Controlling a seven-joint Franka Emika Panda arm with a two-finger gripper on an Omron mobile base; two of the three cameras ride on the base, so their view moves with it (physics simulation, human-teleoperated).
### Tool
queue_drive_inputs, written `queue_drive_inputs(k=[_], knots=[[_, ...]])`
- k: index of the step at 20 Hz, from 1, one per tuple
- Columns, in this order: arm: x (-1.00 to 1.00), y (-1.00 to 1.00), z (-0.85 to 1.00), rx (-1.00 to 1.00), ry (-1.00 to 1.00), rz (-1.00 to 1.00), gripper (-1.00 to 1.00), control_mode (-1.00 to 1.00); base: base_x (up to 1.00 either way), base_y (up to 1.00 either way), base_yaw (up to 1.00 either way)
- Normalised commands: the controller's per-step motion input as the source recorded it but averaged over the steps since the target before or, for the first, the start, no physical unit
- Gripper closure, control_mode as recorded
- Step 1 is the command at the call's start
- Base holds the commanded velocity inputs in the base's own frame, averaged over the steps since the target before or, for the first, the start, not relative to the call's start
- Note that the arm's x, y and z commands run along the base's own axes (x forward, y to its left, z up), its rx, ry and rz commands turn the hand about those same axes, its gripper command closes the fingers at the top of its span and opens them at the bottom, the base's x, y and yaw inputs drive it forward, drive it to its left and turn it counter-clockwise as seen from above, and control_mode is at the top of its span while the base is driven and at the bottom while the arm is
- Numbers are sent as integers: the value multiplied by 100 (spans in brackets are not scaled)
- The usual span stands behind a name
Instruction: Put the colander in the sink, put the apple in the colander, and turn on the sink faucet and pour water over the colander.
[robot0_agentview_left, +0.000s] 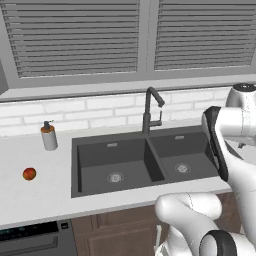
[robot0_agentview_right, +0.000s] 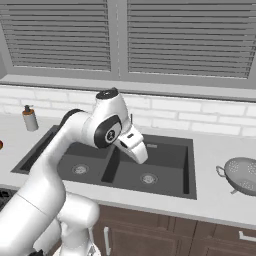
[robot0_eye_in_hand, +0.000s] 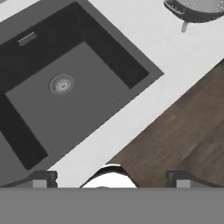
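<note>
**Silvery colander still on the counter, sink empty**

Parked right of the sink (robot0_agentview_right: 189, 165): colander (robot0_agentview_right: 242, 174). Left of it, well apart: apple (robot0_agentview_left: 29, 173). Above the basin: gripper (robot0_eye_in_hand: 111, 178), spread wide, holding nothing. Risk ahead: grazing the rounded rim, nudging the colander off the counter edge.

- Bench (robot0_agentview_left: 40, 200): white top, runs below a white brick wall, over brown wood cabinet fronts.
- Sink (robot0_agentview_left: 112, 165): dark double basin, set into the bench.
- Apple (robot0_agentview_left: 29, 173): on the bench, well left of the sink.
- Soap dispenser (robot0_agentview_left: 48, 136): upright near the wall.
- Colander (robot0_agentview_right: 241, 175): on the bench, right of the sink.
</note>
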Motion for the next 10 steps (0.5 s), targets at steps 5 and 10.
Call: queue_drive_inputs(k=[5, 10], knots=[[-3, -91, -26, 1, 0, -37, -100, -100, 0, 0, 0], [0, -92, -1, 5, 0, -35, -100, -100, 0, 0, 0]])
